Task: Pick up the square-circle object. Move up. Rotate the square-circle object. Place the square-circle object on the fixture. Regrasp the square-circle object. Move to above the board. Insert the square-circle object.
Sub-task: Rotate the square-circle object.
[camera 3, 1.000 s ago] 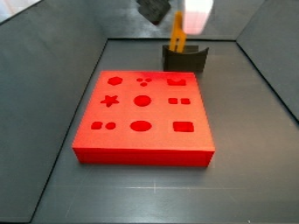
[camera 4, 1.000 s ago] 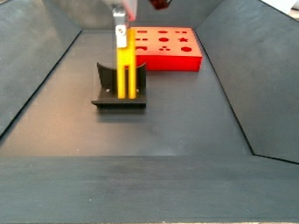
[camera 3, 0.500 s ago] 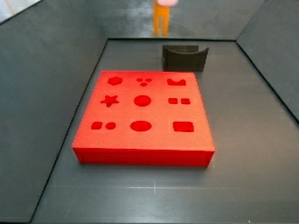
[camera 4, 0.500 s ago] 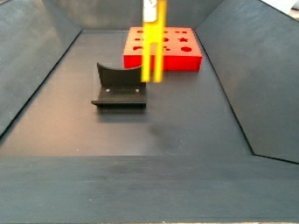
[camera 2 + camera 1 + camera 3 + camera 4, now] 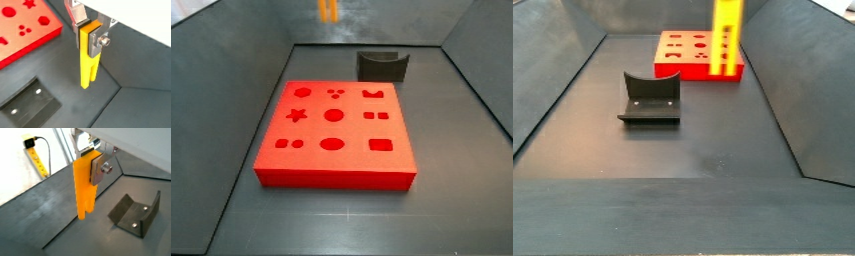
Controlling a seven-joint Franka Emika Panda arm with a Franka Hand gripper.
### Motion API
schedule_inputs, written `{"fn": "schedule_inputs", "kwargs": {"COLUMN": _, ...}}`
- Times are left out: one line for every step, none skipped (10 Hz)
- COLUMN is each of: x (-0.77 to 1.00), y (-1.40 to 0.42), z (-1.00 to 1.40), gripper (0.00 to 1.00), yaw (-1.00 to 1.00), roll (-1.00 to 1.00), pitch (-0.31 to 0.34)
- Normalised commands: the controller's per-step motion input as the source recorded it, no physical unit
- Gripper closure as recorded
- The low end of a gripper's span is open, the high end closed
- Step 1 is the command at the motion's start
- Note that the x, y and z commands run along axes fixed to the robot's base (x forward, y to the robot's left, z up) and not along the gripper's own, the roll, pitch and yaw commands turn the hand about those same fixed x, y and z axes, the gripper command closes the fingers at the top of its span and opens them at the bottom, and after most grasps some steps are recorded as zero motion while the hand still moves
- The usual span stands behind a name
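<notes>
No brand or readable writing is showing anywhere; the only markings are fine ticks on a yellow tape hanging with a black cable by the pale wall, too small for you to read.

Your hand is clamping the peg near its upper end, the silver fingers pressing flat against its sides in both wrist views. The peg is hanging upright, pointing straight down, with most of its length below the fingers and its lower tip free in the air, touching nothing. In a wrist view its lower end is showing a slit running up from the tip.

In a side view the peg is hanging high in front of the right side of the board, well clear of its top, and the hand itself is out of frame there. In a side view only the peg's lower end is showing at the top edge, above the far wall.

The fixture is standing empty on the floor, left of and nearer than the board in the other side view, well apart from the peg. The board is lying flat with its star, circle, square and dot cut-outs all open, nothing sitting in them. Sloped grey walls are enclosing the floor on all sides.
</notes>
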Motion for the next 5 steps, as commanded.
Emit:
{"fn": "schedule_inputs", "kwargs": {"x": -0.24, "y": 0.02, "z": 0.08, "gripper": 1.0, "yaw": 0.0, "roll": -0.09, "pitch": 0.075}}
{"fn": "schedule_inputs", "kwargs": {"x": 0.0, "y": 0.0, "z": 0.0, "gripper": 1.0, "yaw": -0.98, "roll": -1.0, "pitch": 0.084}}
{"fn": "schedule_inputs", "kwargs": {"x": 0.03, "y": 0.0, "z": -0.03, "gripper": 1.0, "yaw": -0.98, "roll": -1.0, "pitch": 0.091}}
{"fn": "schedule_inputs", "kwargs": {"x": -0.02, "y": 0.06, "z": 0.0, "gripper": 1.0, "yaw": -0.92, "roll": -1.0, "pitch": 0.121}}
{"fn": "schedule_inputs", "kwargs": {"x": -0.04, "y": 0.03, "z": 0.01, "gripper": 1.0, "yaw": -0.9, "roll": -1.0, "pitch": 0.15}}
